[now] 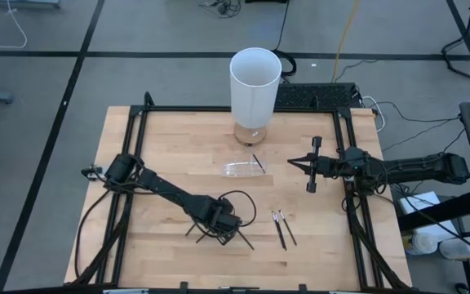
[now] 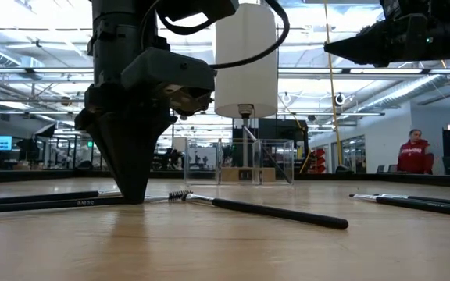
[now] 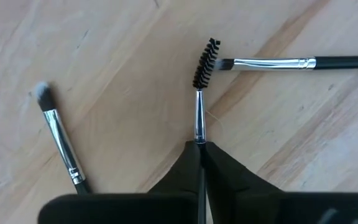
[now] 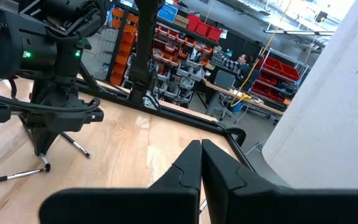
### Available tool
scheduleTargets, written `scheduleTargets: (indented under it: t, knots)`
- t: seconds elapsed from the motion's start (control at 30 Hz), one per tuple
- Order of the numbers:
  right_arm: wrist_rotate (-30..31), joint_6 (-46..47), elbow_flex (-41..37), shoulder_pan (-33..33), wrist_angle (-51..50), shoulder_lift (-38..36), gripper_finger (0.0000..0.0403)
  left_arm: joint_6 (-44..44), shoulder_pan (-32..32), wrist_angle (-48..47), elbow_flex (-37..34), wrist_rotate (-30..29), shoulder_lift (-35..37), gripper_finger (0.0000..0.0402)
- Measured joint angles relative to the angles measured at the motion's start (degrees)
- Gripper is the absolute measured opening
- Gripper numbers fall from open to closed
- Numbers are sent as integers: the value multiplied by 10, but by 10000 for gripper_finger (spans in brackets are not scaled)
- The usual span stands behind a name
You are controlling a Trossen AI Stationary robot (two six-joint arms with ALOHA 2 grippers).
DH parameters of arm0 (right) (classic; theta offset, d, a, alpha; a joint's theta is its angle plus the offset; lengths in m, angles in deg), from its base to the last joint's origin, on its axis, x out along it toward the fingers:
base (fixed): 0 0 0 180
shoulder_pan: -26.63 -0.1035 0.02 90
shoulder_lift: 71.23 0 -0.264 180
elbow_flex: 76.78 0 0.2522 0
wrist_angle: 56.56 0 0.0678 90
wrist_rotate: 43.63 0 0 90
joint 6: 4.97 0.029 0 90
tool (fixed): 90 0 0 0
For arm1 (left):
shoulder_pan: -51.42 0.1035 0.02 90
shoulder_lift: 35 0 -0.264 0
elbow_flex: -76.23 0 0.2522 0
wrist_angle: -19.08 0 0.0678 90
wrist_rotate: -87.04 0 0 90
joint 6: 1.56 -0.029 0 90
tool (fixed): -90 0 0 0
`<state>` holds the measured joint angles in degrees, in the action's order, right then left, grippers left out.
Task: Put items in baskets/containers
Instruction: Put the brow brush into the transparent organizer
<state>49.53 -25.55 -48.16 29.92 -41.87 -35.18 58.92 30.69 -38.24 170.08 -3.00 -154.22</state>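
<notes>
The items are slim dark-handled brushes with silver collars. My left gripper (image 1: 221, 222) points down at the table's near middle, shut on a spiral-tipped brush (image 3: 205, 62) that lies flat on the wood. Two more brushes (image 3: 59, 137) (image 3: 291, 62) lie loose beside it. Another pair (image 1: 282, 228) lies to the right. The clear container (image 1: 241, 169) sits on the table's middle, with one brush (image 1: 258, 163) leaning in it. My right gripper (image 1: 311, 164) hangs shut and level above the table's right side, touching nothing. My left gripper pinches the spiral-tipped brush between its two fingers, just behind the silver collar (image 3: 199, 127). The fingers come from above, pointing down. The brush lies flat on the table, its bristle end (image 2: 180, 195) sticking out past the fingertips.
A tall white cylinder (image 1: 255, 77) stands at the table's far edge, just behind the clear container. A black frame (image 1: 137, 122) runs round the tabletop. Bare wood lies on the table's far left. A person in red (image 2: 415, 152) stands far off in the room.
</notes>
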Motion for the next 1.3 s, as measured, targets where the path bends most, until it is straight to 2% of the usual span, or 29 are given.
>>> scheduleTargets:
  t: [0.4, 0.83, 1.3]
  knots:
    - [0, -1, 0, 0, 0, 0, 0, -6, 0, -5, 1, -2, 2, 6]
    - [0, -1, 0, 0, 1, 0, 0, 3, 1, -20, -2, -61, 31, 6]
    - [0, -1, 0, 0, 1, 0, 0, 11, 0, -31, -1, -69, 34, 5]
